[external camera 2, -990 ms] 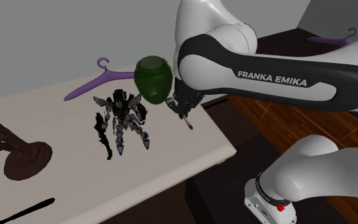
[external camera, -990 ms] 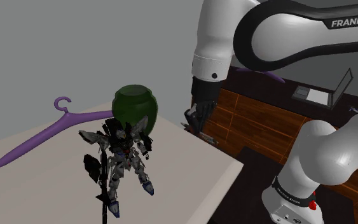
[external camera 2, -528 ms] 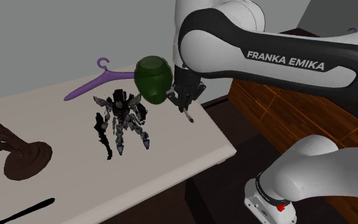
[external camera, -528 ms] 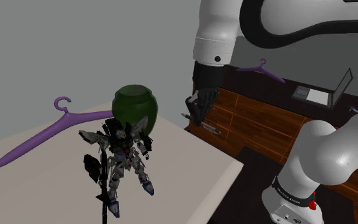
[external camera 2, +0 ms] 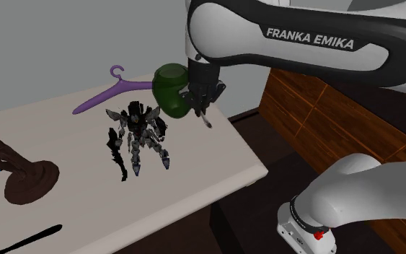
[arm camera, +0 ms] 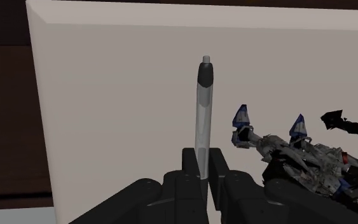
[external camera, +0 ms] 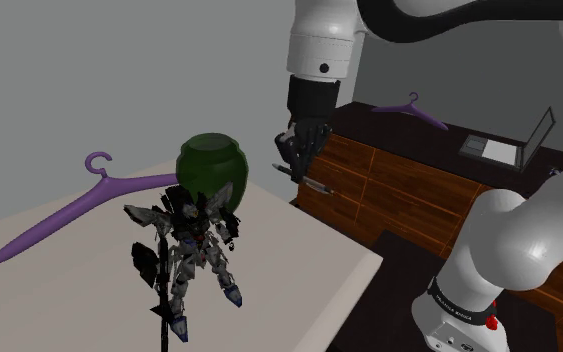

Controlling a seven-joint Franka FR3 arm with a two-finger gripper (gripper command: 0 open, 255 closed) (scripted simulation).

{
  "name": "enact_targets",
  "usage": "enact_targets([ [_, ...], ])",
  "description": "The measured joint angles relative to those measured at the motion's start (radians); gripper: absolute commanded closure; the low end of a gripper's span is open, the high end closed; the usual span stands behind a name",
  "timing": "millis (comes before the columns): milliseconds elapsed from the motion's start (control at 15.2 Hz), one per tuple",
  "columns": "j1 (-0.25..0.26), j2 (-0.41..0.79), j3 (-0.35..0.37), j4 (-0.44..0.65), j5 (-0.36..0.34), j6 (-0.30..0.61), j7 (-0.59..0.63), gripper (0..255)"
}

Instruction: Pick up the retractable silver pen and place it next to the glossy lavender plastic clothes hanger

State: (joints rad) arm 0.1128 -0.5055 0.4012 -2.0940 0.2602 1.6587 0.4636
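My gripper [external camera: 302, 162] is shut on a slim silver pen [external camera: 310, 183] and hangs in the air above the table's edge, just right of a dark green jar [external camera: 211, 165] in the shoulder view. In the wrist view the pen [arm camera: 203, 114] sticks straight out from between the clasping fingers [arm camera: 219, 167], its dark tip over the pale tabletop. The second exterior view has the gripper [external camera 2: 197, 105] close beside the jar [external camera 2: 171, 88], the pen [external camera 2: 205, 120] slanting down. A purple clothes hanger [external camera: 69, 210] lies on the table behind the jar, partly hidden by it [external camera 2: 111, 92].
A grey and black robot figure [external camera: 184, 245] stands mid-table on the pale table [external camera: 309, 265]. A brown sculpted stand [external camera 2: 24, 177] and a black stick [external camera 2: 28, 239] sit at the second exterior view's left. A second purple hanger [external camera: 409, 108] lies on the dark wood cabinet [external camera: 409, 195].
The gripper has risen with the pen and moved left in the shoulder view, from beside the cabinet to a spot close by the green jar. Nothing on the table moved.
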Motion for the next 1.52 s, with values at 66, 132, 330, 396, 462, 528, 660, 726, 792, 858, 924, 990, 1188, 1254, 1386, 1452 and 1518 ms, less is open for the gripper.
enact_targets([
  [66,-0.007,0.038,0.011,0.033,-0.009,0.006,0.009,255],
  [132,-0.016,0.082,0.020,0.070,-0.022,0.011,0.015,255],
  [330,-0.032,0.206,0.055,0.174,-0.062,0.030,0.049,255],
  [396,-0.037,0.256,0.070,0.225,-0.081,0.027,0.066,255],
  [462,-0.040,0.296,0.078,0.261,-0.097,0.028,0.076,255],
  [528,-0.041,0.344,0.091,0.300,-0.118,0.034,0.091,255],
  [660,-0.037,0.449,0.115,0.406,-0.167,0.025,0.129,255],
  [726,-0.034,0.493,0.123,0.448,-0.190,0.022,0.142,255],
  [792,-0.027,0.536,0.129,0.494,-0.212,0.013,0.157,255],
  [858,-0.016,0.592,0.138,0.556,-0.242,0.002,0.176,255],
  [924,-0.004,0.638,0.143,0.608,-0.266,-0.010,0.192,255],
  [990,0.010,0.686,0.146,0.662,-0.292,-0.022,0.204,255],
  [1188,0.075,0.860,0.144,0.886,-0.381,-0.090,0.239,255],
  [1254,0.108,0.931,0.139,0.985,-0.414,-0.122,0.246,255],
  [1386,0.195,1.095,0.116,1.251,-0.481,-0.225,0.241,255],
  [1452,0.219,1.134,0.108,1.310,-0.496,-0.247,0.245,255],
  [1518,0.222,1.142,0.107,1.313,-0.499,-0.243,0.248,255],
])
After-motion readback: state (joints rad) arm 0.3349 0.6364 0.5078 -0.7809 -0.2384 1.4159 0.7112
